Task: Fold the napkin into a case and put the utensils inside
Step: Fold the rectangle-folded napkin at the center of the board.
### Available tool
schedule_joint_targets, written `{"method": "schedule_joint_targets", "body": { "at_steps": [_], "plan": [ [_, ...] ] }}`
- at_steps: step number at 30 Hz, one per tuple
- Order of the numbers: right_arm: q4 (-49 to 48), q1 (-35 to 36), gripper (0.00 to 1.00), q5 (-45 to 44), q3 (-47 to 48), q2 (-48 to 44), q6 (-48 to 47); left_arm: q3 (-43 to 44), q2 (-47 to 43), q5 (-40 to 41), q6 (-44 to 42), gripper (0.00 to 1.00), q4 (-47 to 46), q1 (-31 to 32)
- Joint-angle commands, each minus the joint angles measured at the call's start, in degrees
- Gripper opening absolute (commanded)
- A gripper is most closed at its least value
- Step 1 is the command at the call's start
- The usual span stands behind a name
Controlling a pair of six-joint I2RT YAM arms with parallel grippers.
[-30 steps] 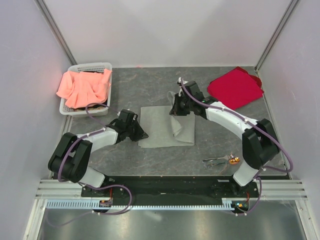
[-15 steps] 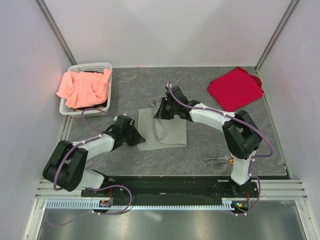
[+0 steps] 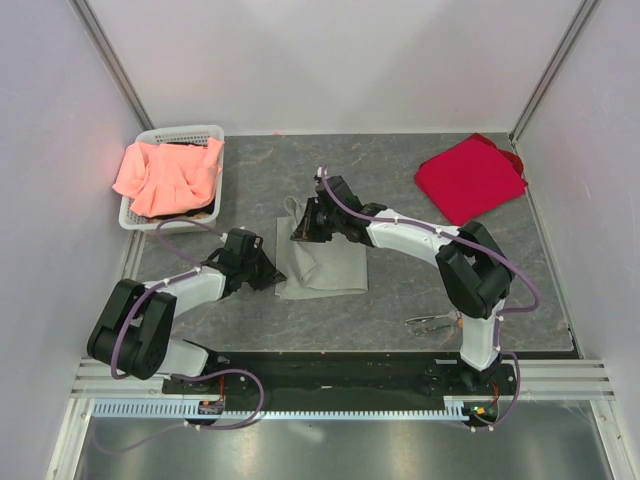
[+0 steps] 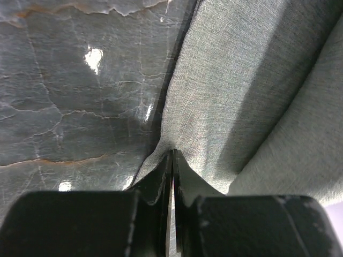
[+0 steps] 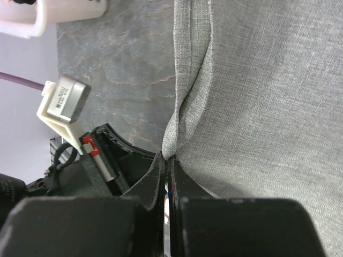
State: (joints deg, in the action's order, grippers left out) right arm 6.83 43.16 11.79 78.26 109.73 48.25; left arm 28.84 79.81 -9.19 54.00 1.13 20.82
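Pinching the napkin at its left edge, the left gripper evidently anchors it; the right gripper, clenched on the far edge, holds cloth raised for folding.

Matt, finely woven grey-green cloth napkin on a glossy, veined stone-look table; perforated white plastic basket.

- A robot lab cell.
- Bare white panels on metal posts stand beyond and either side of the jaws.
- Behind the jaws, left arm and right arm are bolted by a slotted rail; grey table beneath.
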Motion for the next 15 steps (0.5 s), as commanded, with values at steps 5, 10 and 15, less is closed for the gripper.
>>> {"method": "schedule_joint_targets", "body": {
  "at_steps": [5, 10, 15],
  "plan": [
    [-1.8, 1.6, 0.00, 0.9, 5.4, 5.0, 0.7, -1.9, -1.1, 2.3, -0.1, 0.09, 1.1, 0.0],
    [-2.0, 1.6, 0.00, 0.8, 6.0, 7.3, 0.7, -2.3, -2.5, 2.2, -0.2, 0.09, 1.4, 0.0],
    [-2.5, 1.6, 0.00, 1.3, 7.3, 9.7, 0.6, -2.4, -3.1, 2.1, -0.3, 0.09, 1.4, 0.1]
  ]
}}
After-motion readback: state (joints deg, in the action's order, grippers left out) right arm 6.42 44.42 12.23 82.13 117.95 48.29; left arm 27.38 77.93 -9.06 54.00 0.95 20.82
